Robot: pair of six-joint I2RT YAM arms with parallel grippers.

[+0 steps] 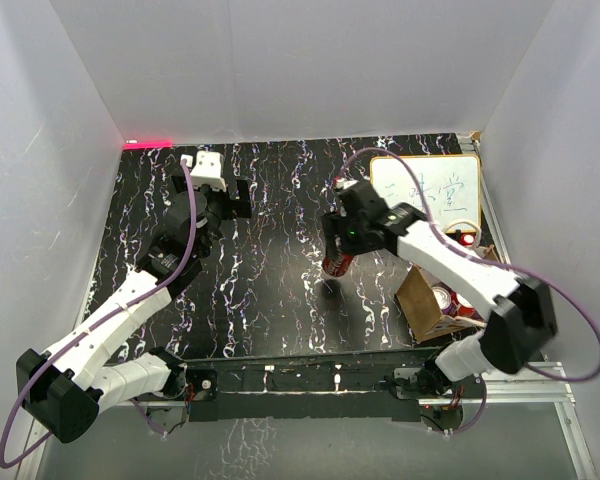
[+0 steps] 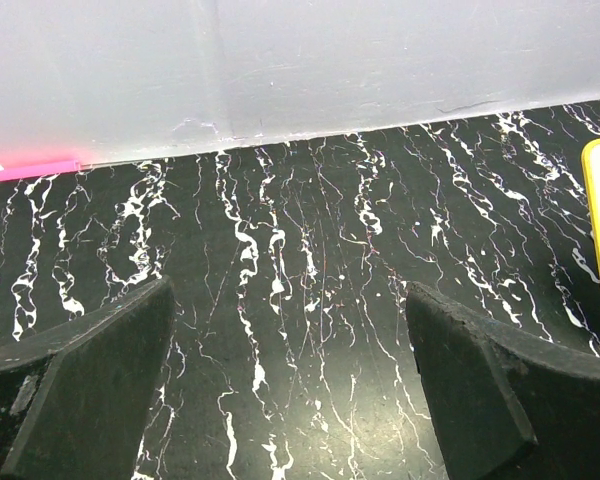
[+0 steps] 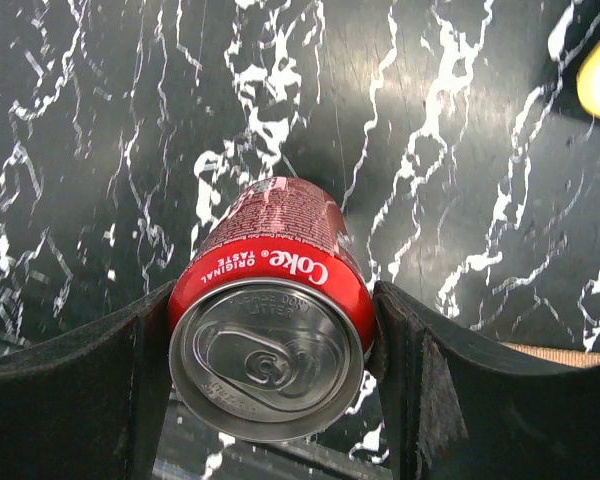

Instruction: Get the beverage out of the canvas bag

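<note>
Right hand [image 3: 275, 350]: pinching the Coke can [image 3: 265, 270], lid facing my wrist camera.
Left hand [image 2: 290, 330]: spread over the desk [image 2: 310, 200].
Top view: bag [image 1: 418, 300], a can top [image 1: 442, 297] inside.

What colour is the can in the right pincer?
Red can, silver top; best in right wrist view.

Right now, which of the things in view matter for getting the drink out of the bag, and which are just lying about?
Job: Coke can, clamped in the right gripper; canvas bag, another can showing inside.
Lying about: white board; pink strip; left gripper, open, empty.
</note>
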